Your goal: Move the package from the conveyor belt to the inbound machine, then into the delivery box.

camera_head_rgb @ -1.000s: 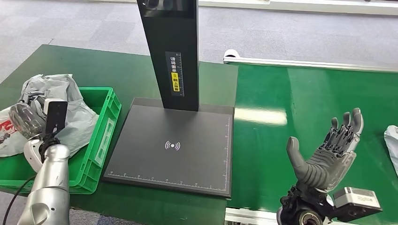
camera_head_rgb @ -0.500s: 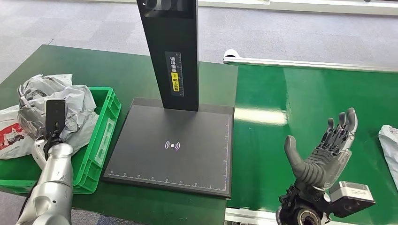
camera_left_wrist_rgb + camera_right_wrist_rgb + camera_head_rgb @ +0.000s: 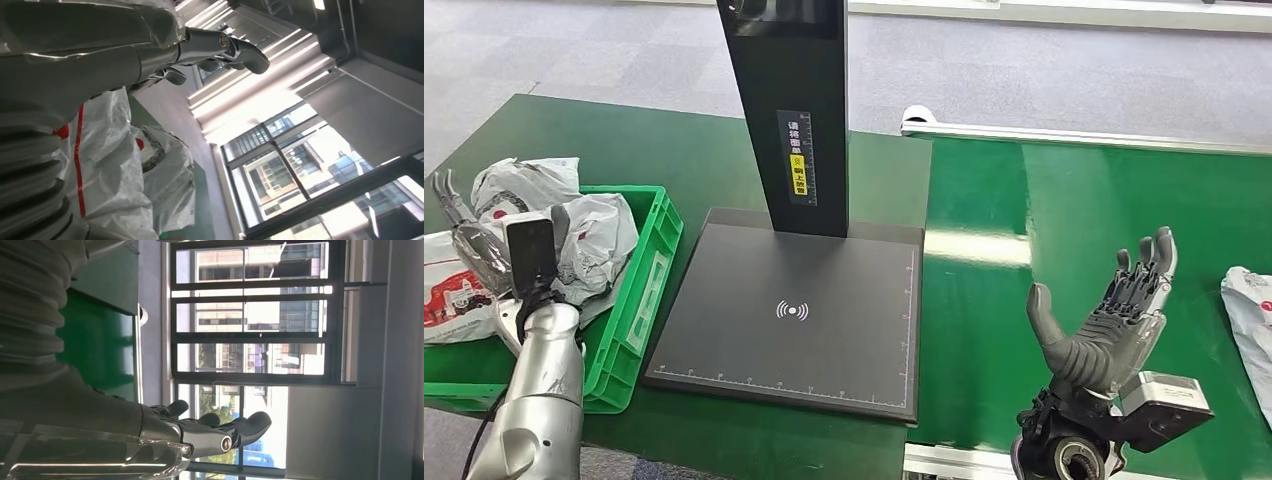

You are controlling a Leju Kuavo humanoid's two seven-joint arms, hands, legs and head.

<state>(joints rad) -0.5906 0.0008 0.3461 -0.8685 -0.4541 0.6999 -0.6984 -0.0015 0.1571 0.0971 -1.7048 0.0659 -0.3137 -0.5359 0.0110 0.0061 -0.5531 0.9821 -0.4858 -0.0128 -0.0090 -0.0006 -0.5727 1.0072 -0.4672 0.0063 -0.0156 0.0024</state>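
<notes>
Surface: green table (image 3: 624, 140) on the left, green conveyor belt (image 3: 1084, 210) on the right.
Left hand (image 3: 464, 245): raised over the delivery box (image 3: 639, 300), fingers apart, holding nothing.
Delivery box: green crate with grey and white bagged packages (image 3: 589, 235) heaped inside.
Inbound machine (image 3: 789, 310): black plate with upright post, bare.
Right hand (image 3: 1114, 320): palm up above the belt, fingers spread, empty.
Package (image 3: 1249, 320): white bag lying on the belt at the far right edge, apart from the hand.

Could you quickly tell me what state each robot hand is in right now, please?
Left robot hand: open, holding nothing, beside the bags.
Right robot hand: open, empty, above the belt.
</notes>
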